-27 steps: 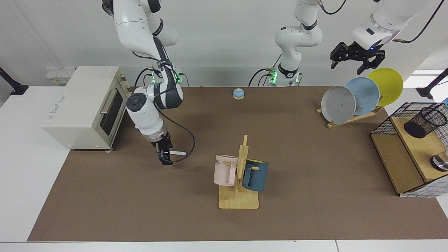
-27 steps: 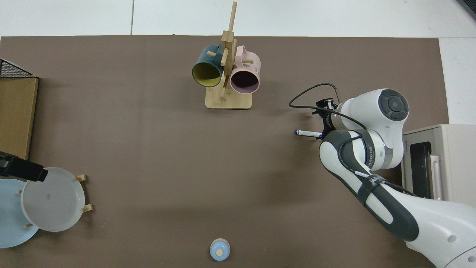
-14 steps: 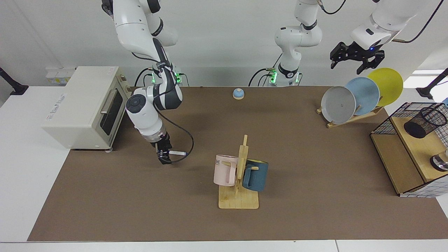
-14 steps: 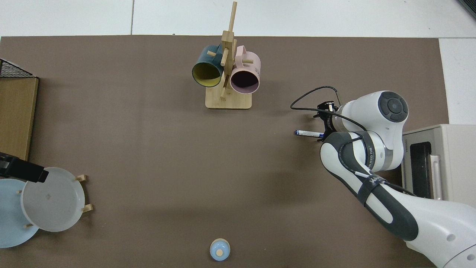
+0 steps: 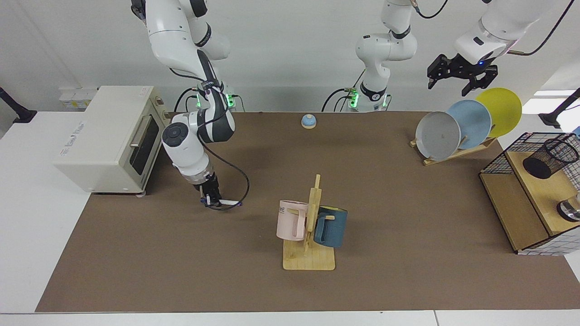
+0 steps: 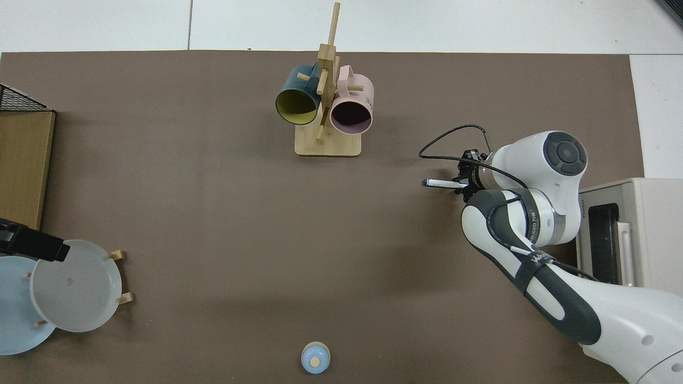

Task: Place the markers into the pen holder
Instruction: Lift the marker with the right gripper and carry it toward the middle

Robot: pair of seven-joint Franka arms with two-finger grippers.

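The right gripper [image 5: 211, 199] is hanging low over the brown mat [image 5: 385, 203], in front of the toaster oven [image 5: 108, 138]. Its jaws are closed narrowly on the marker [image 5: 229, 202], holding it at one end. The marker is lying almost level and is sticking out sideways from the jaws, toward the mug rack [image 5: 310, 231], with its dark blue tip at the far end from the fingers. In the top view the same marker [image 6: 443, 183] is pointing away from the right gripper [image 6: 465, 181] toward the middle of the mat. I cannot tell if the marker is touching the mat or is just above it.

The left gripper [image 5: 457, 77] is waiting high in the air, well apart from the marker, above the plate rack [image 5: 457, 151] with its grey, blue and yellow plates. Its jaws are standing open and are holding nothing.

The pen holder [image 5: 549, 158] is sitting tilted on the wooden shelf [image 5: 539, 190] inside the wire basket frame [image 5: 498, 160], below the left gripper's jaws and very far from the right gripper's jaws. A small blue bell [image 5: 308, 121] is resting near the far edge of the mat.
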